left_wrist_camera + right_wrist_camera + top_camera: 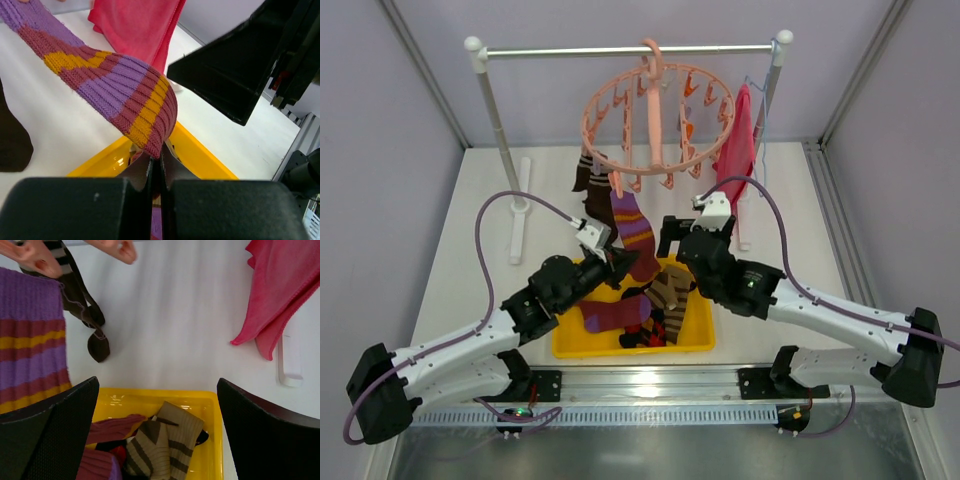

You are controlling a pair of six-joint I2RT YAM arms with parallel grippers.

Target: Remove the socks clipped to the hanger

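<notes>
Maroon-purple sock is hanging from hanger, w/ L gripper pinching its lower end, jaws clamped on it. R gripper is hovering wide apart over yellow bin holding other socks.

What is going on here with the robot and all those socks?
The left hand is shut on the low end of a purple, maroon and yellow sock whose top is clipped to the pink ring hanger. The right hand is open above the yellow tray, which already holds several socks. A dark brown sock also hangs from the hanger.
</notes>
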